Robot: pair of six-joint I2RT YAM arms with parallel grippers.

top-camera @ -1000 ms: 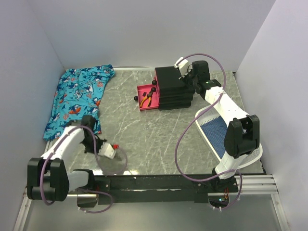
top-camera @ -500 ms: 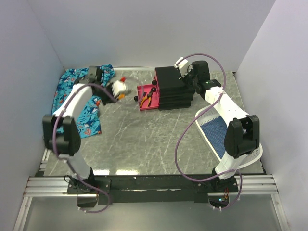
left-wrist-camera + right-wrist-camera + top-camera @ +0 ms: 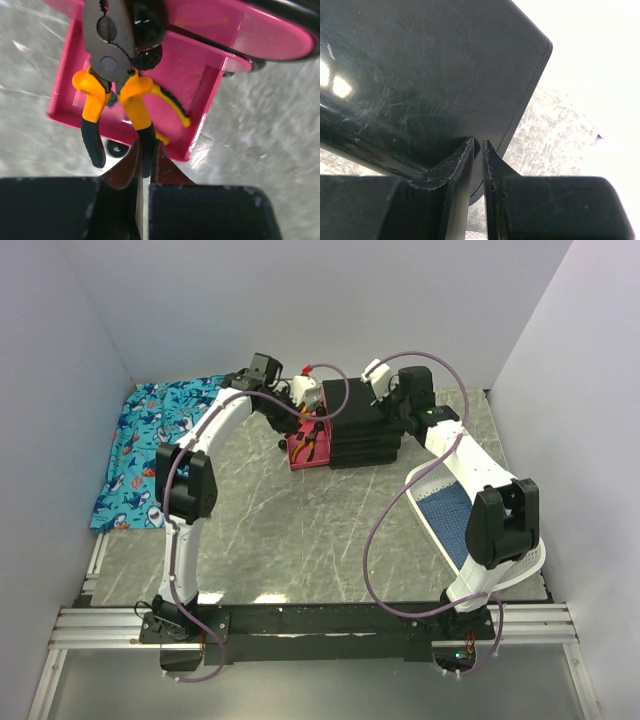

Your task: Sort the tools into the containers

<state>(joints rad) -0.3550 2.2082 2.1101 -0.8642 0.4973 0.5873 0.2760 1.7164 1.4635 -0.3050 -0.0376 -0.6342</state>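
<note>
your left gripper (image 3: 145, 159) is clamped on one black-tipped handle of the orange-yellow pliers (image 3: 116, 85), so the pliers sit steel head forward over the open pink drawer (image 3: 192, 75) on the marbled surface (image 3: 265, 130). further right, your right gripper (image 3: 476, 145) has its fingers drawn almost together, tips against the top edge of the black cabinet (image 3: 420, 70); you can't tell whether they pinch it.

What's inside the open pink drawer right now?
A yellow-and-black handle lies in the magenta drawer. The orange-handled pliers pinched by the left gripper hang over it and cover the rest.
</note>
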